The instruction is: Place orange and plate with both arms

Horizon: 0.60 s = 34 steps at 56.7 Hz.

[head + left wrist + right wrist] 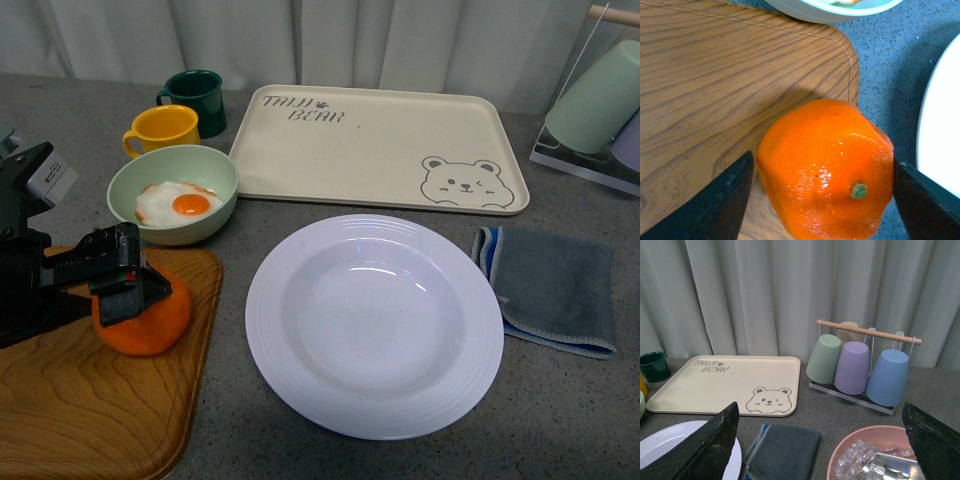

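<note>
The bright orange (145, 318) sits at the right edge of a wooden board (90, 400), near the table's front left. My left gripper (125, 285) is closing on it. In the left wrist view the orange (825, 170) fills the space between both black fingers (715, 200), its green stem dot showing. The large white plate (373, 322) lies in the middle of the table, apart from the orange; its rim (940, 130) shows beside the fruit. My right gripper (820, 440) is open and empty, hanging above the table's right side, the plate's edge (670, 440) below one finger.
A pale green bowl with a fried egg (173, 195), a yellow mug (160, 129) and a dark green mug (194, 100) stand at the back left. Behind the plate lies the beige bear tray (375, 147). A grey cloth (552, 288), a cup rack (860, 365) and a pink bowl of ice (875, 455) are on the right.
</note>
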Available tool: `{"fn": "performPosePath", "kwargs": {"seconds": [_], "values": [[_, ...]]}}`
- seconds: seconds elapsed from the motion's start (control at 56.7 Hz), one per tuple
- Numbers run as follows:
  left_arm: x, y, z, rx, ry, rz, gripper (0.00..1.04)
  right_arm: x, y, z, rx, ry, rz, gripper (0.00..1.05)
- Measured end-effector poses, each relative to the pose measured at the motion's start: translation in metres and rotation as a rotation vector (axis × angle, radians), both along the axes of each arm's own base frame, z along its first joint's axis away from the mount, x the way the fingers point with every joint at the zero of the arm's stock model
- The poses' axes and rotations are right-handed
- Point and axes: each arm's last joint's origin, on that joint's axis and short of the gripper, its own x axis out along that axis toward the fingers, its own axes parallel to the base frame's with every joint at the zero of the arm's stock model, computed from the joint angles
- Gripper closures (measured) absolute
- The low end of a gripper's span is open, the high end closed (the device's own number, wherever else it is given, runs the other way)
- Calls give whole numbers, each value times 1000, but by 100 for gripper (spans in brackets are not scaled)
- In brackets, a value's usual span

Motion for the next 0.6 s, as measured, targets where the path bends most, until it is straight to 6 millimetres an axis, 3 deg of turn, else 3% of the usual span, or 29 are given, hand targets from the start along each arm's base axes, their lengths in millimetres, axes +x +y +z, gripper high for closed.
{"fn": "performPosePath", "kwargs": {"seconds": [0.194, 0.388, 0.599], "values": [[0, -4, 6, -36, -12, -18, 52, 0, 0, 0, 0, 0, 0, 9], [-1, -22, 28, -69, -83, -82, 56, 0, 0, 0, 0, 0, 0, 9], [7, -77, 46, -96, -161, -249, 57, 0, 0, 0, 0, 0, 0, 9]]}}
